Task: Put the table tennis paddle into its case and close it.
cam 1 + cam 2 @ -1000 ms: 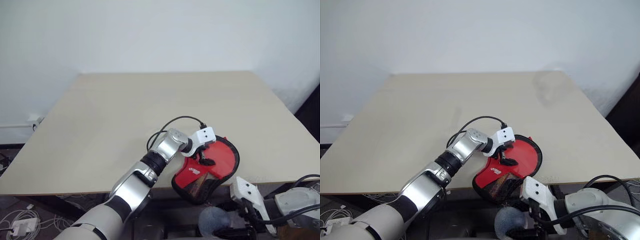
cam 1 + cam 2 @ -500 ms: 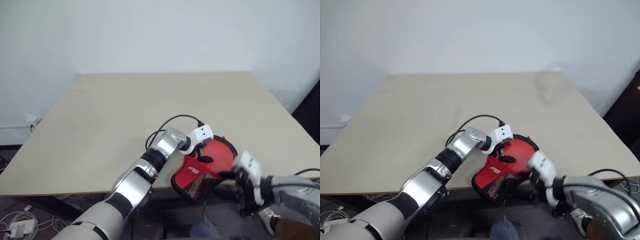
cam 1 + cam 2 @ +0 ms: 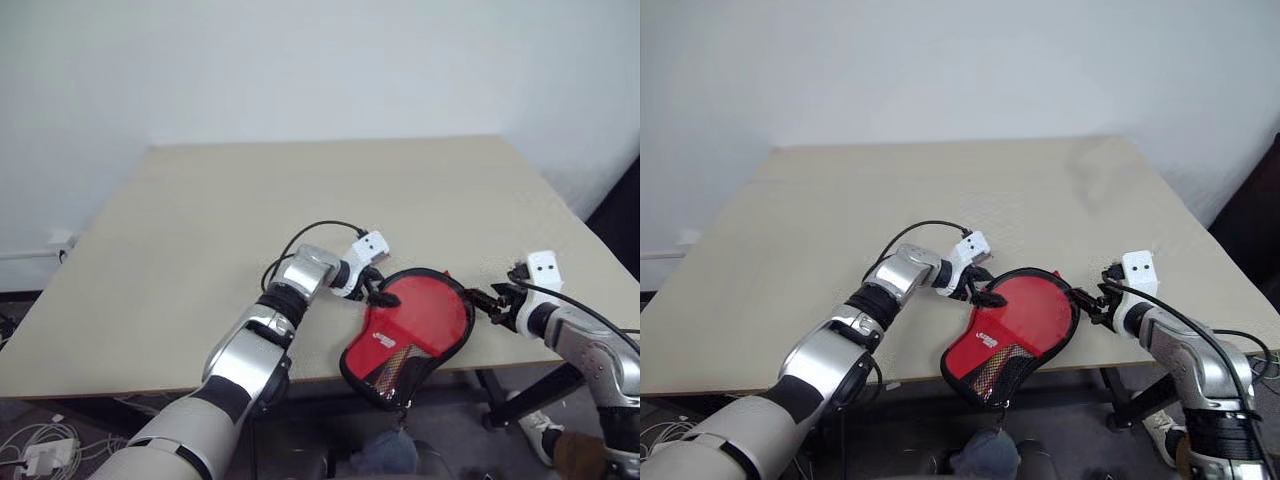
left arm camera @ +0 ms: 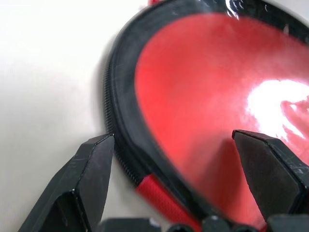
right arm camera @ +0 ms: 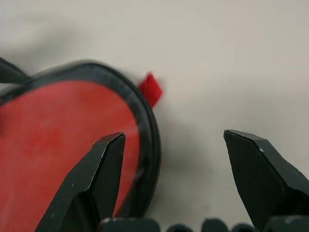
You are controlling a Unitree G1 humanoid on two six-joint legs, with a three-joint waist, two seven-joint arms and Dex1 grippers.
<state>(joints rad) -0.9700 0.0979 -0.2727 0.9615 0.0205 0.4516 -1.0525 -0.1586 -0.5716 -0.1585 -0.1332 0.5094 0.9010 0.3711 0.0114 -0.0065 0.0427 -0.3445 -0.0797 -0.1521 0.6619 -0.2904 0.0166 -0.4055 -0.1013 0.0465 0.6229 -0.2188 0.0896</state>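
Right gripper (image 3: pixel 497 296) has moved in beside the case (image 3: pixel 415 325), both grippers' fingers released.

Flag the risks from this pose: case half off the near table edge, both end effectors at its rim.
1. The case overhangs the near edge of the table, narrow mesh end hanging free. A sideways nudge could tip it off.
2. The left end effector is open, straddling the zipper edge; closing here may pinch only the rim and drag the case.
3. The right end effector is open at the opposite rim beside the red tab; opposing pushes could buckle the soft case.
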